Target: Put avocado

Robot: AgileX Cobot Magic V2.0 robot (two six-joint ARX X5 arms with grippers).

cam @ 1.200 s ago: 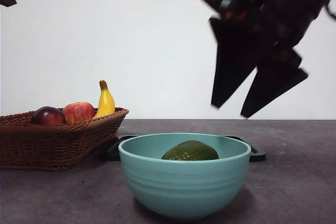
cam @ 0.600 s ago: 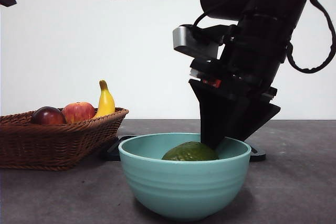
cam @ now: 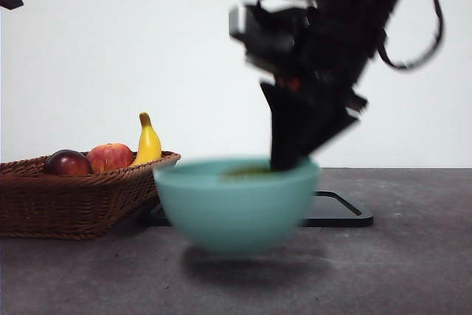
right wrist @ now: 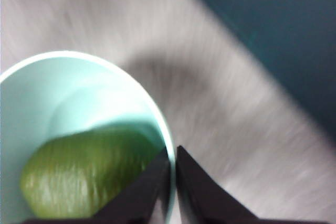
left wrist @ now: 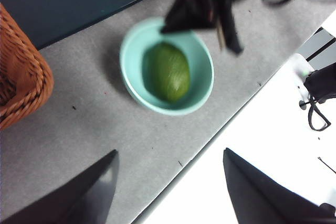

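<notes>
Now pinching bowl [cam: 236, 204] rim at 3 o'clock with right claw [right wrist: 172, 167], hoisting avocado [left wrist: 169, 72] off worktop [cam: 413, 271]; left claw [left wrist: 168, 182] gaping idle.

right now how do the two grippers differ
The right gripper is shut on the rim of the teal bowl, holding it off the table with the avocado inside; the left gripper is open and holds nothing. The right gripper is down at the bowl; the left gripper hangs high above the table's edge. Both have two black, pointed jaws.
</notes>
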